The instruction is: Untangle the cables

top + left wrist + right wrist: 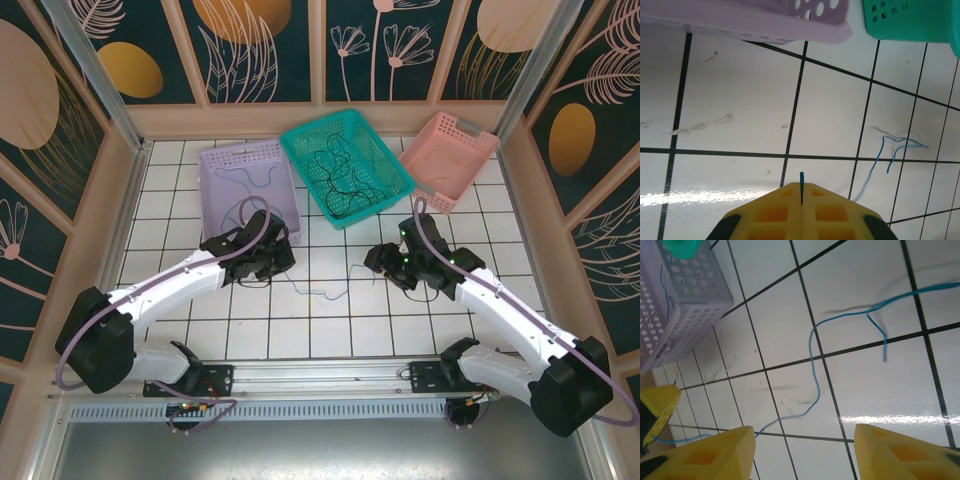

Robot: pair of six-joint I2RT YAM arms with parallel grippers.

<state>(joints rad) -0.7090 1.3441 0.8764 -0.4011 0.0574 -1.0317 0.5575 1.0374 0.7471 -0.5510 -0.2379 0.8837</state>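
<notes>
- The white tiled table (330,335) has three baskets at its far side: a purple basket (250,190), a green basket (345,160) and a pink basket (448,158).
- The left pincer (801,189) is pressed together, pinching the blue cable (812,365). The picture edge cuts off its fingers.
- The right pincer (804,431) is spread wide with nothing in it.
- The blue cable lies in loose wiggles on the table between both pincers. A short tip pokes out of the left one.
- Thin black cables (345,185) sit bunched in the green basket, too tangled to tell apart.
</notes>
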